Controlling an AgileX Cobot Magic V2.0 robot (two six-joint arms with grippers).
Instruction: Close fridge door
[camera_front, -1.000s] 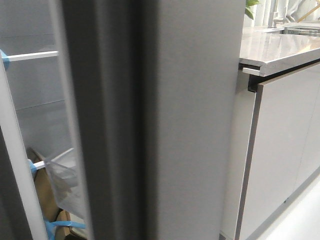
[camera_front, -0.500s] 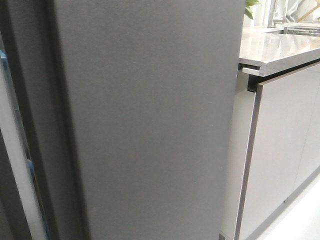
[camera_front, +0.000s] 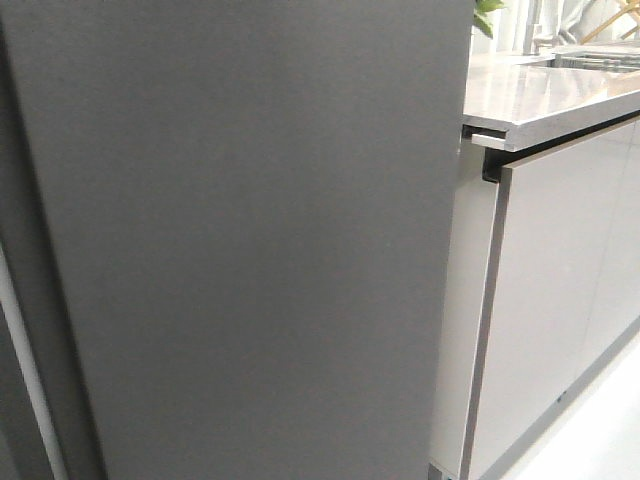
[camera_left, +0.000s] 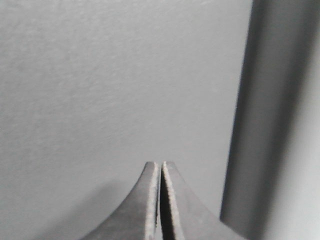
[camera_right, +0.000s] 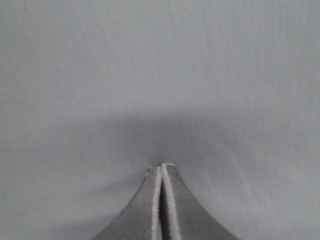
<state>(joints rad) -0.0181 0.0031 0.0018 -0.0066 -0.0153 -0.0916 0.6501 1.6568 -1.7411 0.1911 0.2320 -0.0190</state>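
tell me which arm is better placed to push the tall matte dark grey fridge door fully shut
Probably the right. The right gripper, shut, points squarely at a plain grey panel with its shadow tight around the tips. The left gripper, also shut, faces the tall matte dark grey fridge door near an edge.

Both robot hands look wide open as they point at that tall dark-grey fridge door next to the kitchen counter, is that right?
Not quite: both hands are shut. The wrist views show the left hand and right hand with fingers pressed together, pointing at the dark-grey fridge door, which does stand next to the kitchen counter.

Pale glossy cabinet fronts (camera_front: 560, 300) (dark-edged) under a grey countertop (camera_front: 545, 95).
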